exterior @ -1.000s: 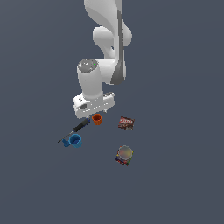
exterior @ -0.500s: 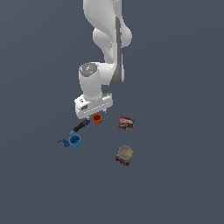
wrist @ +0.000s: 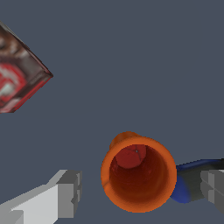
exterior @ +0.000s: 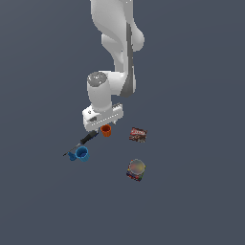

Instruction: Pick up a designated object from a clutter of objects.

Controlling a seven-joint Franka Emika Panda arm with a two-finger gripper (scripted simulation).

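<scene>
1. Leftmost in the exterior view, your blue cup [exterior: 82, 153] and screwdriver [exterior: 86, 139] lie close together.
2. Your jaws [wrist: 139, 189] stand spread, straddling the orange cup [exterior: 105, 130], upright on the worktop [exterior: 191, 201] for gripping.
3. The red packet [exterior: 138, 134] sits clear, rightward.

My glossy white rounded arm [exterior: 116, 33] has smooth bulbous links w/ a dark grey seam strip down one side. Grey round cap on top of the wrist joint. My boxy white gripper [wrist: 140, 192] carries pale grey blocky fingers [wrist: 69, 193], stepped pads.
</scene>
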